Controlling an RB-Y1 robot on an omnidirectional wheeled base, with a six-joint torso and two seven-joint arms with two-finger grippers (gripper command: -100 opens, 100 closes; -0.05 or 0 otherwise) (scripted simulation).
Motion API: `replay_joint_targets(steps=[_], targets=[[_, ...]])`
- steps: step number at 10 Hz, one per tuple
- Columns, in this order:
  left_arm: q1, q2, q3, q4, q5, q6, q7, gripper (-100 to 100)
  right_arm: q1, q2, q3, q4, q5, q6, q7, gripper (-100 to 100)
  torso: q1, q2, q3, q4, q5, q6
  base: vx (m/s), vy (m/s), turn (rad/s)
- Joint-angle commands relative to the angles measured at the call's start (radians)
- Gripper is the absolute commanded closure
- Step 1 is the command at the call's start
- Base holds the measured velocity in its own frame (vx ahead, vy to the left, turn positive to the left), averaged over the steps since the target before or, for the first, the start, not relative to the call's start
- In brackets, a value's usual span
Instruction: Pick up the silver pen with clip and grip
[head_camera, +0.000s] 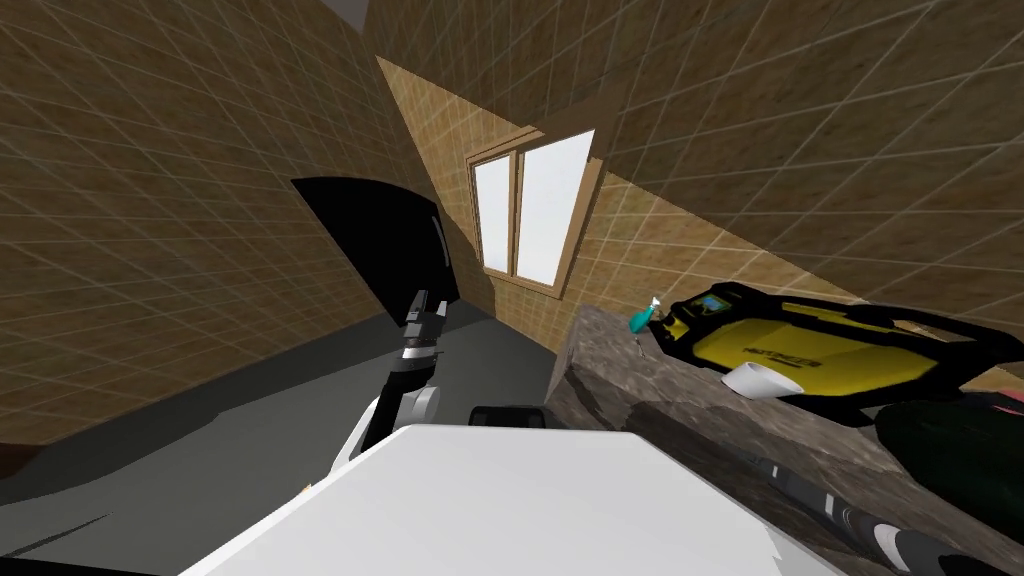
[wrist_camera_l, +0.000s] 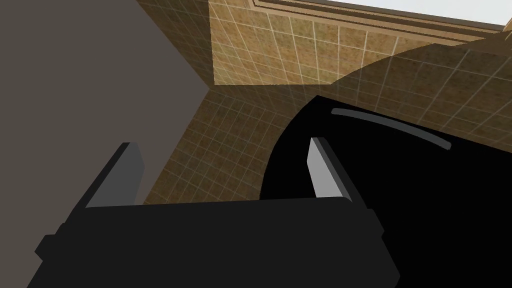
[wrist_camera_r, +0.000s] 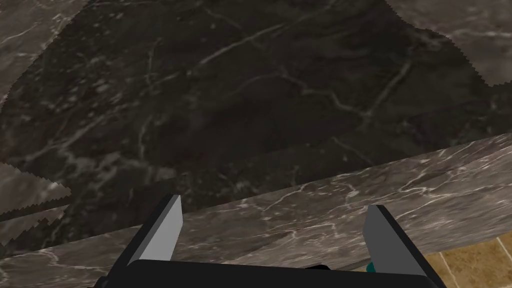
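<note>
Marble counter (head_camera: 620, 380) fills the right of the head view, with a yellow case (head_camera: 800, 350) and a teal bottle (head_camera: 638, 320) on it. Over the marble the right gripper (wrist_camera_r: 275, 206) hangs spread open. The left gripper (wrist_camera_l: 220, 146), mid-frame in the head view, is spread open too. Can't tell where the pen is.

Counter (wrist_camera_r: 280, 75) dk veined marble, smooth; walls (head_camera: 150, 250) matt tan tile; window frame (head_camera: 517, 215) wood.

1. The white and grey left arm (head_camera: 405, 395) rises steeply, and its dark-bodied left gripper (wrist_camera_l: 222, 145) points upward with its two thin grey fingers standing apart.
2. The right gripper (wrist_camera_r: 275, 202) is spread wide too, its light grey blades parallel.
3. The dark and grey right forearm (head_camera: 850, 520) lies low, stretched forward.
</note>
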Motion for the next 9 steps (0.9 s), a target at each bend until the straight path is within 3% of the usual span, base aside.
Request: replay_joint_targets(steps=[1, 5, 9], targets=[[0.000, 0.000, 0.000, 0.000, 0.000, 0.000, 0.000, 0, -0.007, -0.050, 0.034, 0.025, -0.032, 0.035, 0.011, -100, 0.000, 0.000, 0.000, 0.000, 0.000, 0.000, 0.165, 0.001, 0.317], [0.000, 0.000, 0.000, 0.000, 0.000, 0.000, 0.000, 0, 0.000, -0.129, 0.091, 0.039, -0.116, 0.119, 0.049, -100, -0.003, -0.005, -0.003, -0.001, -0.001, 0.000, 0.194, -0.038, 0.309], [0.000, 0.000, 0.000, 0.000, 0.000, 0.000, 0.000, 0, -0.006, -0.153, 0.136, 0.023, -0.175, 0.185, 0.080, -100, -0.002, -0.004, -0.002, -0.001, -0.001, 0.000, 0.163, -0.055, 0.225]])
